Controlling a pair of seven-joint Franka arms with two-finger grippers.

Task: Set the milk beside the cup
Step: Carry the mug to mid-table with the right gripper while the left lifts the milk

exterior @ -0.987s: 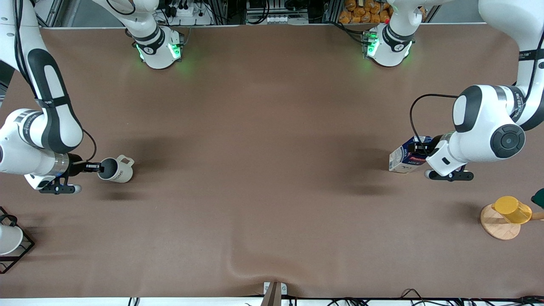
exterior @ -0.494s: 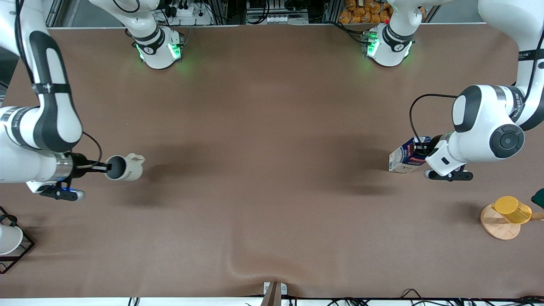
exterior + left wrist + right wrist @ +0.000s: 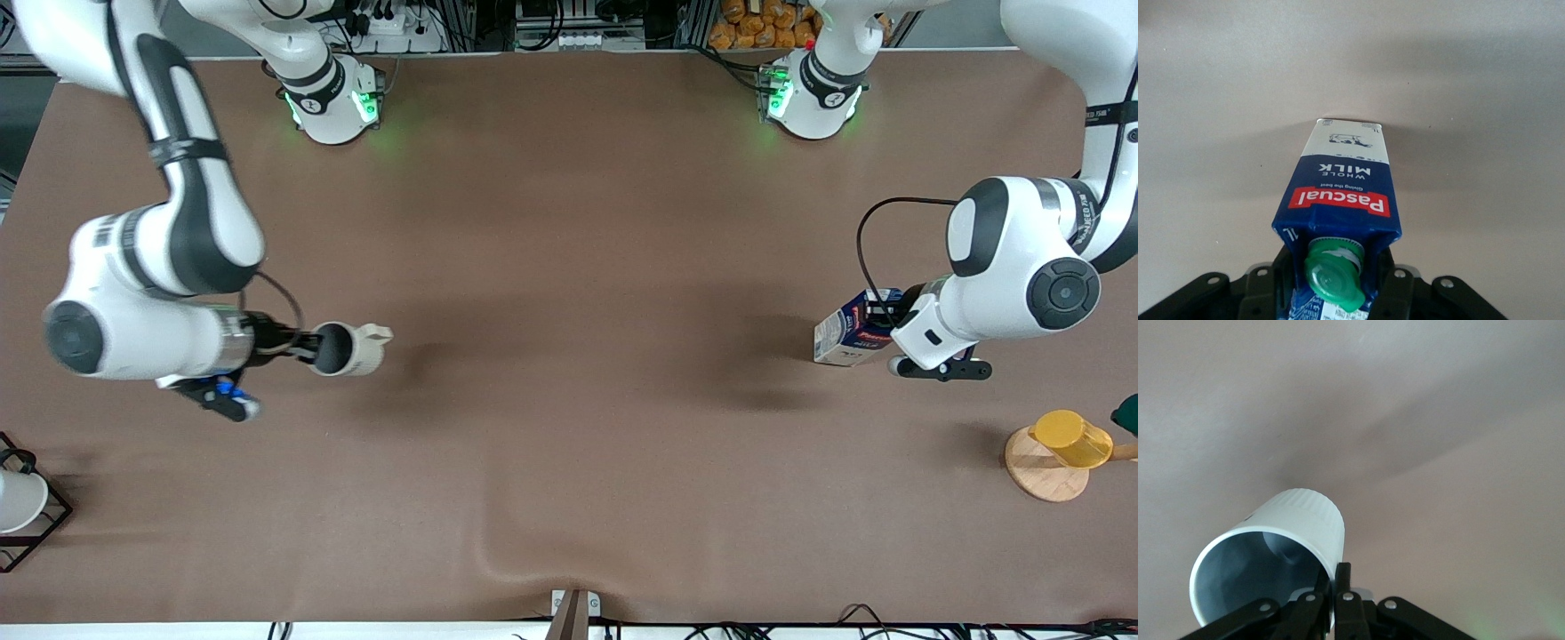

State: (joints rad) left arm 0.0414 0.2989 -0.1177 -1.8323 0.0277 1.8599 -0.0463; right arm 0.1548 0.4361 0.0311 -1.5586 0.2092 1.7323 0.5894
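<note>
Noted left gripper (image 3: 889,313) closing on milk (image 3: 846,332), right gripper (image 3: 307,346) pinching cup (image 3: 348,348) rim, aloft, the two well apart across table (image 3: 569,222).

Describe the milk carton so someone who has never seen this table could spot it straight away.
Start at the left arm's end of the brown table, where the left gripper is closing on the milk. It is a small gable-top carton, dark blue over white, with a red label band and green cap. The nearby yellow cup on a round wooden coaster is nearer the camera.
</note>
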